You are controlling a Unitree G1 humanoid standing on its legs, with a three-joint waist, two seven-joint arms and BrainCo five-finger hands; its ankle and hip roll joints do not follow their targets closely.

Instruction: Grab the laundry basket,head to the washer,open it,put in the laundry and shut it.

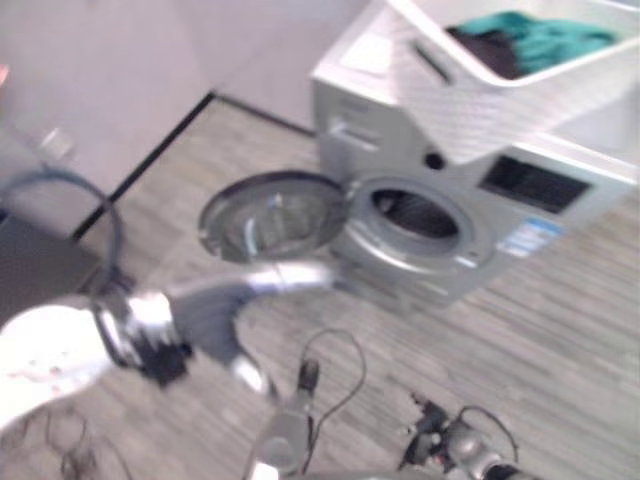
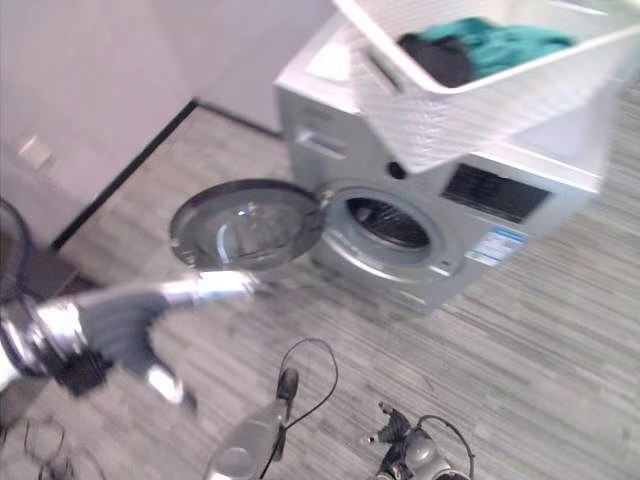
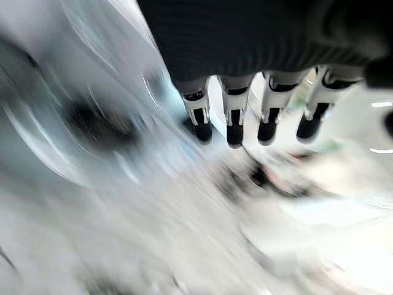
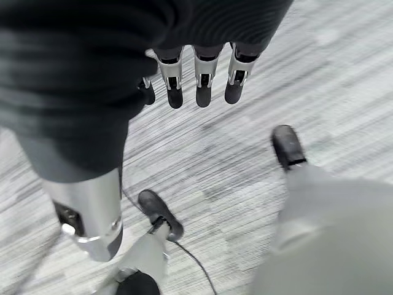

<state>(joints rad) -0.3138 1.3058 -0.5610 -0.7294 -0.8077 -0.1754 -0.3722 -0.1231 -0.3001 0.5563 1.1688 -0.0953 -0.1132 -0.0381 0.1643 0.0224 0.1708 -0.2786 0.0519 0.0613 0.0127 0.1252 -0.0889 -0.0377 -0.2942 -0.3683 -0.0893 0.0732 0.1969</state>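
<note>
A silver front-loading washer [image 1: 470, 245] stands on the floor with its round door [image 1: 270, 215] swung wide to the left and the drum opening [image 1: 415, 215] exposed. On top of it sits a white laundry basket [image 1: 500, 100] holding teal and dark laundry [image 1: 535, 40]. My left hand [image 1: 215, 320] hangs in front of the door, just below its rim, with straight fingers [image 3: 233, 120] and nothing in it. Whether it touches the door I cannot tell. My right hand [image 4: 202, 80] hangs low over the floor, fingers relaxed and holding nothing.
A grey wall with a black baseboard [image 1: 150, 160] runs behind and to the left of the washer. A dark low object [image 1: 35, 270] stands at the left edge. Grey wood-grain floor [image 1: 560, 340] stretches in front of and to the right of the washer.
</note>
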